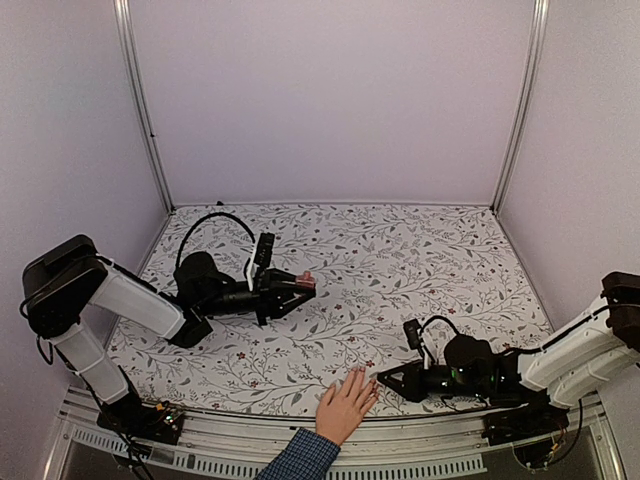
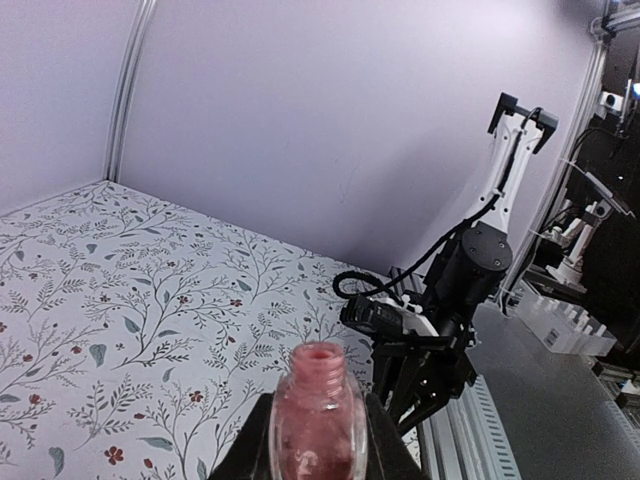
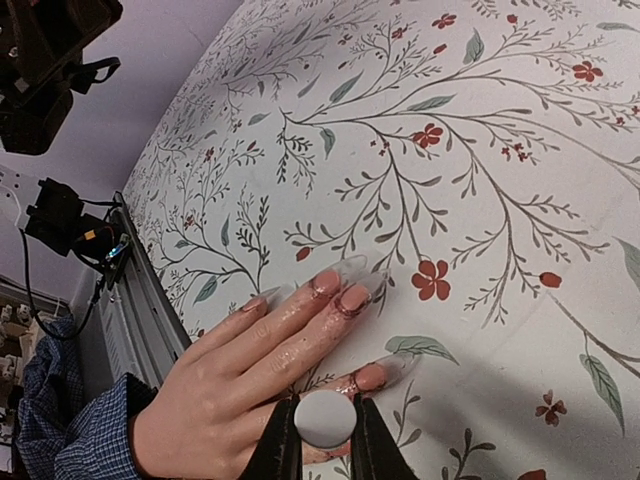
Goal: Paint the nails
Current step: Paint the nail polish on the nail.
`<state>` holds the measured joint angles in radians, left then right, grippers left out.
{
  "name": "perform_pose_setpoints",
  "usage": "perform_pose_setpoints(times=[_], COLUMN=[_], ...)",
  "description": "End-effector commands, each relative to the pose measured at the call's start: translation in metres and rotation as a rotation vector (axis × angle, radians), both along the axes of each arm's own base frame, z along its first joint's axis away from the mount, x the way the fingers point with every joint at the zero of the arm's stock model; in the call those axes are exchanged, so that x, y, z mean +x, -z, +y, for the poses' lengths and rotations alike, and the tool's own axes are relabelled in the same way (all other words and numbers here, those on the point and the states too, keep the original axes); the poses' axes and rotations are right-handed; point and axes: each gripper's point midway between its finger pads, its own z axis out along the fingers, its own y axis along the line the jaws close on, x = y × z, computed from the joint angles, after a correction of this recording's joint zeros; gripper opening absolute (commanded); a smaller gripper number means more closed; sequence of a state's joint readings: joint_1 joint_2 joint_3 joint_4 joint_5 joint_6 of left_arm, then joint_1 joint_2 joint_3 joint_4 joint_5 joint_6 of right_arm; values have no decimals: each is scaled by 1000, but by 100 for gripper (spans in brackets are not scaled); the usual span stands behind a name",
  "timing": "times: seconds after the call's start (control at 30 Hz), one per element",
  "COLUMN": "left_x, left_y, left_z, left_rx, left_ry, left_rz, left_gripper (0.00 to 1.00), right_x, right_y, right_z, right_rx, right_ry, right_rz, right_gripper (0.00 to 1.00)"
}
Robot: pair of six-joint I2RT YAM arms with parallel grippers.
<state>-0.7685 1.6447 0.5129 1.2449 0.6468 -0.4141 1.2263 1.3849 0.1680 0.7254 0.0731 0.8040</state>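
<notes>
Your right gripper (image 3: 326,446) is clamped on the white cap (image 3: 324,419) right by the nails (image 3: 352,298), left gripper (image 1: 297,285) is clamped on the open pink bottle (image 2: 318,420)

A hand (image 1: 345,405) lies flat on the surface (image 1: 400,250) at its near edge, a little right of the middle, with the fingers reaching toward the far side and the nails (image 3: 352,298) resting on the surface. The right end effector (image 1: 384,380) sits low just to the right of the fingertips, pointing left, with a cap (image 3: 325,420) between its fingers, above the nearest finger. The left end effector (image 1: 305,284) is behind and to the left of the hand, well apart from it, with a bottle (image 2: 318,425) standing upright between its fingers.
</notes>
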Motion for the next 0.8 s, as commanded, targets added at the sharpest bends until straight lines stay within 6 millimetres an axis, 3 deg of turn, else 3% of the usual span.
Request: perform_pose_setpoints(times=[0.0,0.2,0.3,0.77], left_x=[3,3,3,2], left_y=[-5,-7,-9,-7], left_z=[4,5,6,7], left_rx=[-24,-30,-28,-17], left_ry=[-4,-4,-6,-6], left_rz=[-23,-29,-36,-41], left_gripper=[0,0,0,0], right_x=[2,12,12,-1], right_y=[-11,-33,-34,-12], right_z=[-7,-6,-7,-3], right_rx=[1,-58,-121,-186], right_ry=[27,65,57,-46], right_rz=[-24,-48,-39,-25], right_gripper=[0,0,0,0])
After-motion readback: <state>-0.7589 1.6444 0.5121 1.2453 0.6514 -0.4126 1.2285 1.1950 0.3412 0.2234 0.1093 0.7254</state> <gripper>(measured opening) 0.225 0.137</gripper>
